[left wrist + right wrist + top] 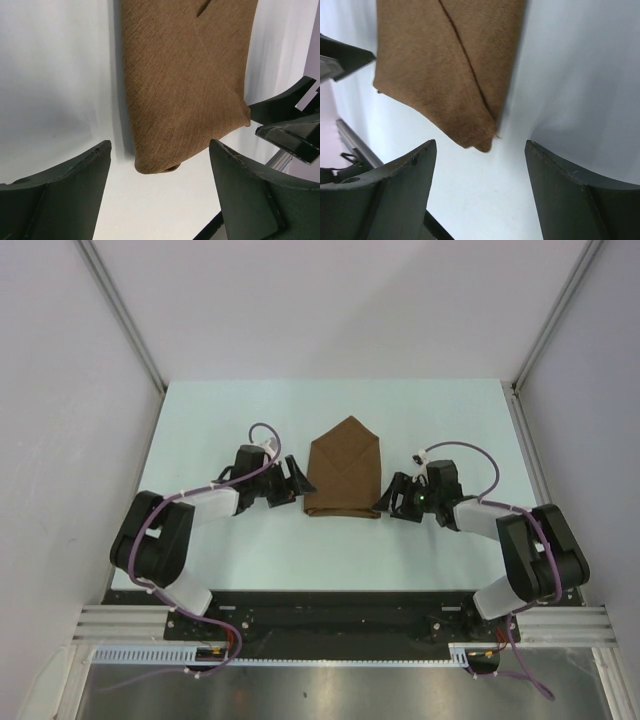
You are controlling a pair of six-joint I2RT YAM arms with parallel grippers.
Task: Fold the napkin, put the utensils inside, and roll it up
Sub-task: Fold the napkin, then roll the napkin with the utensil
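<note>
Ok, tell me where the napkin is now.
In the top view the folded napkin lies centrally, flat between the left gripper and the right gripper.

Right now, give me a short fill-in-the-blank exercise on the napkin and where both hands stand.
1. The napkin lies ___ the left hand and the right hand.
2. Both hands' jaws stand ___.
3. The napkin is plain ___ cloth.
Missing words: between, open, brown.

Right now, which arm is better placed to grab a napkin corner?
Probably either: the napkin has a corner inside the open left gripper; the right gripper has one between its jaws too.
</note>
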